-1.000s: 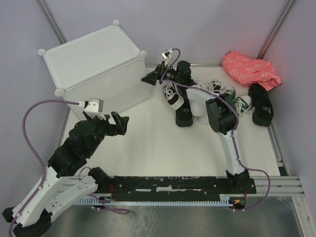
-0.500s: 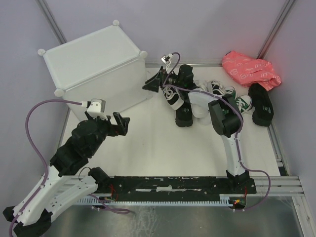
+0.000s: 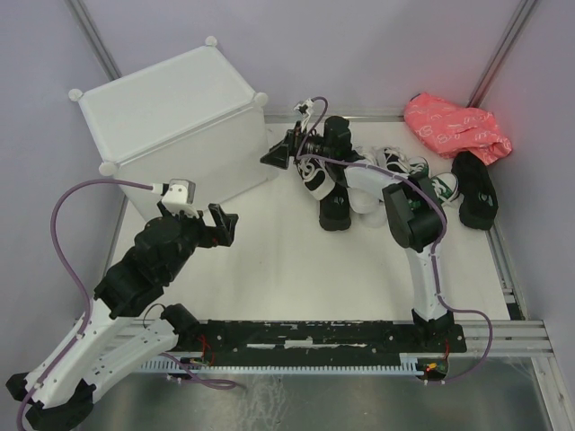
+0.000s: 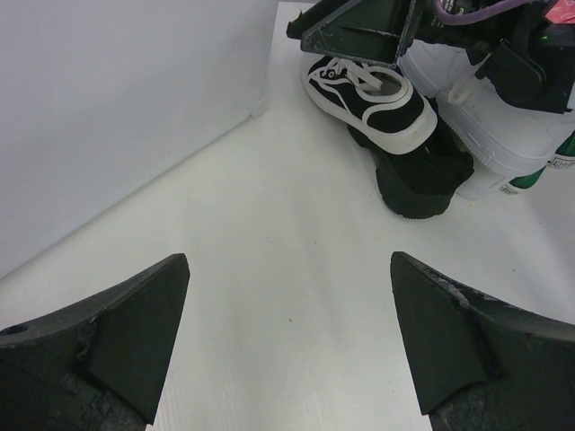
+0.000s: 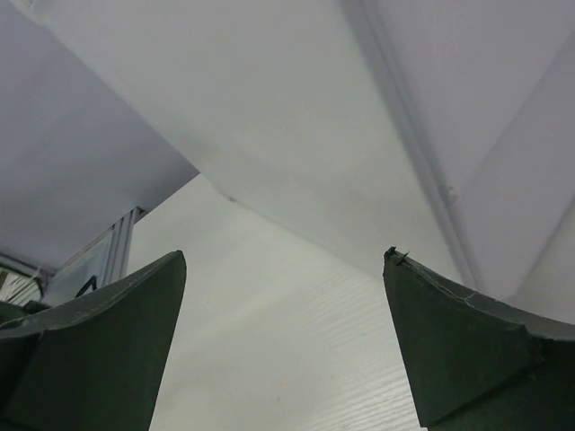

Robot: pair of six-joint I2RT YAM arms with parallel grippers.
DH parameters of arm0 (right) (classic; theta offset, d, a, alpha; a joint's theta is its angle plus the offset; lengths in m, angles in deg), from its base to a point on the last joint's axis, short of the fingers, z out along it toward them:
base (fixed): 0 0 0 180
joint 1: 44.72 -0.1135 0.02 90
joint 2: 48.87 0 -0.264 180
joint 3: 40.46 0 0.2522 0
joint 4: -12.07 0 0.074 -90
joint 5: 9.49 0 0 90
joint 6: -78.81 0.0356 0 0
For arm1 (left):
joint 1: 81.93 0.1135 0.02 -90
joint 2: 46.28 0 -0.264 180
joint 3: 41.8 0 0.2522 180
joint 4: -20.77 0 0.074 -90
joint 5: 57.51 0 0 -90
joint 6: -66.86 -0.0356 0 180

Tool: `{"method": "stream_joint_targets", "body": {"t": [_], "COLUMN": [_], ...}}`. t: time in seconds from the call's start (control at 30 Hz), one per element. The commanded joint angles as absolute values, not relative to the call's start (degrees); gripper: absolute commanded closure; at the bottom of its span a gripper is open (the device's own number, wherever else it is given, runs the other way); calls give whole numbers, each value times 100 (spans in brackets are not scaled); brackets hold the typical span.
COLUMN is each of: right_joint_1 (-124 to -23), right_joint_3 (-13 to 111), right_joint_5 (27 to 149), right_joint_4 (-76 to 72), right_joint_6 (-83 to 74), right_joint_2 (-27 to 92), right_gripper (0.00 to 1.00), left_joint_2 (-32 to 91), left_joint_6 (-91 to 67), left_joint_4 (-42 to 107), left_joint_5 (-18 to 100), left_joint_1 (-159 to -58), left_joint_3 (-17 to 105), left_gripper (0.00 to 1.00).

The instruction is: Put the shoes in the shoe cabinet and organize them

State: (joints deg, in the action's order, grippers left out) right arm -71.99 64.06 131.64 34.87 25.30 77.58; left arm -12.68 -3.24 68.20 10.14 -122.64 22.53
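The shoe cabinet (image 3: 171, 117) is a white translucent box at the back left, its side wall (image 4: 126, 108) filling the left of the left wrist view. The shoes lie piled to its right: a black sneaker with white laces (image 3: 314, 175) (image 4: 373, 94), a plain black shoe (image 3: 334, 208) (image 4: 418, 171), a white sneaker (image 3: 364, 184) (image 4: 485, 126), green sneakers (image 3: 431, 180) and another black shoe (image 3: 474, 189). My left gripper (image 3: 220, 224) (image 4: 287, 332) hangs open over bare floor in front of the cabinet. My right gripper (image 3: 277, 154) (image 5: 283, 341) is open, empty, beside the cabinet's right corner (image 5: 296, 135).
A pink bag (image 3: 458, 126) lies at the back right. Metal rails (image 3: 503, 260) edge the white floor on the right and near sides. Grey walls close the back. The right arm (image 3: 409, 215) reaches over the shoe pile.
The right gripper has dropped slightly, closer to the cabinet's corner and the black sneaker. The left gripper has edged a little to the right. Both stay open.
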Motion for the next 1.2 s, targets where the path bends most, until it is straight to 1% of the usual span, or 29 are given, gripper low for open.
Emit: {"method": "stream_joint_targets", "body": {"t": [0.0, 0.17, 0.53, 0.93, 1.17], "right_joint_1": [-7188, -7187, -7251, -7333, -7366], "right_joint_3": [7143, 7461, 7769, 7624, 7698], "right_joint_5": [12307, 12275, 12993, 13486, 14335], "right_joint_4": [2667, 2638, 3320, 3803, 5381], "right_joint_6": [1670, 1727, 2335, 2583, 3962], "right_joint_2": [7610, 7828, 8255, 8261, 8493], "right_gripper": [1, 1, 1, 1, 1], "left_joint_2": [-1275, -1270, -1253, -1290, -1267], "left_joint_6": [-292, -327, -369, -336, -319], "left_joint_4": [6520, 6520, 6547, 6590, 6566], "left_joint_5": [943, 927, 883, 876, 868], "left_joint_1": [-12275, -12275, -12278, -12278, -12275], "left_joint_3": [2243, 2243, 2259, 2236, 2197], "left_gripper": [1, 1, 1, 1, 1]}}
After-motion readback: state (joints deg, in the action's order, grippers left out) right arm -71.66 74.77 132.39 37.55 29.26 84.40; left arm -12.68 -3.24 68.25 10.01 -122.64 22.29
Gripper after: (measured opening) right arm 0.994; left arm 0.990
